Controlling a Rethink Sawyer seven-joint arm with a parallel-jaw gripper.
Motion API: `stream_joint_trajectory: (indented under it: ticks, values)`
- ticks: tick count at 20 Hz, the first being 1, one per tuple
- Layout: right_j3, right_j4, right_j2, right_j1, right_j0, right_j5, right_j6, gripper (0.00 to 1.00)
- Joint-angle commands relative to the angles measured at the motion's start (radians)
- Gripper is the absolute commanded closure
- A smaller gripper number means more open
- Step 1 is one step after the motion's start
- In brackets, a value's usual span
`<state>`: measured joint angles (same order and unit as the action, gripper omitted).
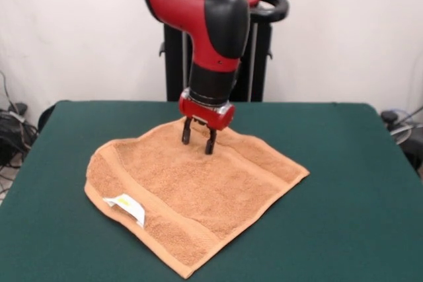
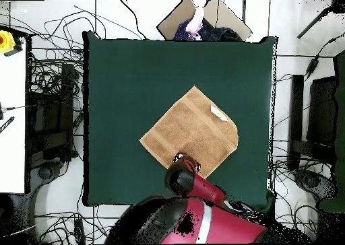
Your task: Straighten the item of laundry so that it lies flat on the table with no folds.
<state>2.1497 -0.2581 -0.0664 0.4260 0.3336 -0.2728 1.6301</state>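
The item of laundry is an orange-tan towel, spread like a diamond on the green table. Its left corner is rounded and turned over, and a small white label shows there. My gripper stands open over the towel's far corner, fingertips at or just above the cloth, with nothing between them. From overhead the towel lies at the table's middle, label toward its right corner. The red arm covers the towel's near corner and the gripper shows there.
Pink and dark cloth items show at the overhead view's top edge, on a brown box. Cables and equipment lie on the floor round the table. Green cloth surrounds the towel on all sides.
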Motion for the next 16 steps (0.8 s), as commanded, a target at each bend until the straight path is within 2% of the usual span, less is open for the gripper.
stream_joint_trajectory:
  ticks: [1,4,9,16]
  values:
    - [-0.203,-0.168,0.011,-0.002,-0.096,0.112,0.199,0.00]
    - [-0.220,-0.151,0.035,-0.019,-0.082,0.083,0.199,0.00]
    - [-0.214,-0.193,0.072,-0.033,-0.081,0.092,0.253,0.00]
    - [-0.207,-0.223,0.090,-0.035,-0.084,0.111,0.260,0.00]
